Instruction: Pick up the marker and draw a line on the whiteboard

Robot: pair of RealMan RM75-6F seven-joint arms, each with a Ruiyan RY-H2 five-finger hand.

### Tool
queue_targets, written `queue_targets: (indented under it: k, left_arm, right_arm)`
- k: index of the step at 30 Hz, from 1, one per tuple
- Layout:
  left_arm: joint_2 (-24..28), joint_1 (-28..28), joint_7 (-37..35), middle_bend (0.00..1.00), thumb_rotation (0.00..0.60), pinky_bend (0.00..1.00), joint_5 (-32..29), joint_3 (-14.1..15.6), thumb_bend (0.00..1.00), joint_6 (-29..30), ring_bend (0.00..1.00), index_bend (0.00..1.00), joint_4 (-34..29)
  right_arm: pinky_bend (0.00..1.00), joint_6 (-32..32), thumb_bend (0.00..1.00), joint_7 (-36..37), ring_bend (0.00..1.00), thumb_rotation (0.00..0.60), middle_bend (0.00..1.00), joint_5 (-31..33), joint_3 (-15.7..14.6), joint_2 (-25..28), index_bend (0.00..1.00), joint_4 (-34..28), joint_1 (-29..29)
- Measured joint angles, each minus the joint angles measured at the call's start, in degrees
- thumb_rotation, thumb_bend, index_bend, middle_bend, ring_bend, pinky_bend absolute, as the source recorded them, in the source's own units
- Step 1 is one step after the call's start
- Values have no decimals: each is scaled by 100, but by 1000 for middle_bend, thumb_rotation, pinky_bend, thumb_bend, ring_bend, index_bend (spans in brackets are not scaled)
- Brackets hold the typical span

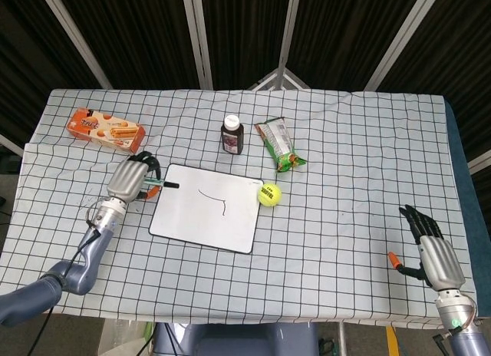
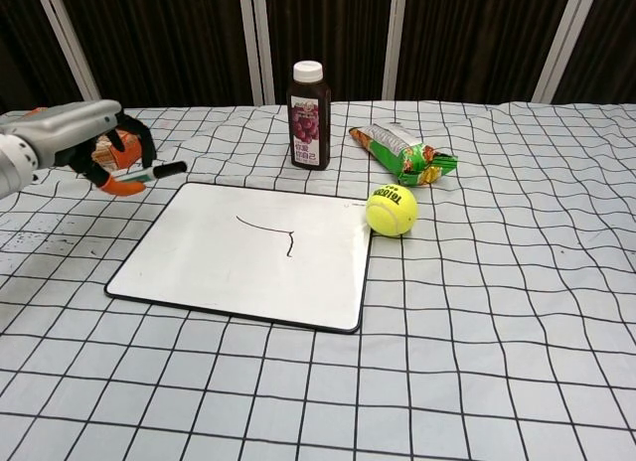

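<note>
**Marker in my left hand, off the board's left edge**

The bench (image 1: pixel 345 156) under its checked cloth carries everything. The whiteboard (image 1: pixel 184 218) lies flat near its middle, a short dark line (image 2: pixel 270 228) drawn on it. A biscuit box (image 1: pixel 105 130) sits far left at the back, a snack packet (image 1: pixel 279 144) and a juice bottle (image 2: pixel 309 101) behind the board, and a tennis ball (image 2: pixel 392 210) just beside the board's right edge. My left hand (image 1: pixel 128 181) hangs left of the board, fingers clamped around the marker (image 2: pixel 157 170), whose dark tip points toward the board. My right hand (image 1: pixel 433 252) hovers over the bench's near right corner, fingers apart, holding nothing.
</note>
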Motion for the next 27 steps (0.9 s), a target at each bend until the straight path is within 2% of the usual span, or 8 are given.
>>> queue_targets:
  k: [3, 7, 11, 14, 21, 27]
  left_arm:
    - [35, 102, 277, 215, 600, 173, -68, 107, 313, -39, 100, 581, 50]
    - [98, 188, 589, 69, 600, 54, -243, 179, 213, -193, 12, 373, 19]
    - [203, 241, 907, 27, 600, 25, -472, 185, 196, -333, 0, 241, -148]
    - [310, 310, 1021, 26, 600, 25, -636, 114, 189, -281, 0, 206, -416]
    - [734, 667, 976, 19, 600, 25, -891, -107, 163, 291, 0, 177, -1430]
    - [1586, 1295, 1045, 0, 600, 1, -876, -19, 119, 1076, 0, 95, -2821]
  right_arm:
    - [0, 4, 327, -18, 0, 600, 0, 1, 0, -5, 0, -5, -2]
    - [0, 20, 327, -40, 0, 600, 0, -10, -2, -10, 0, -6, -7]
    - [0, 41, 327, -51, 0, 600, 0, -22, -2, -13, 0, 0, -15]
    - [0, 48, 327, -40, 0, 600, 0, -36, -4, -11, 0, 8, -18]
    - [0, 69, 327, -36, 0, 600, 0, -90, -17, -7, 0, 54, -23]
    - [0, 95, 327, -111, 0, 600, 0, -100, -19, -24, 0, 88, -28]
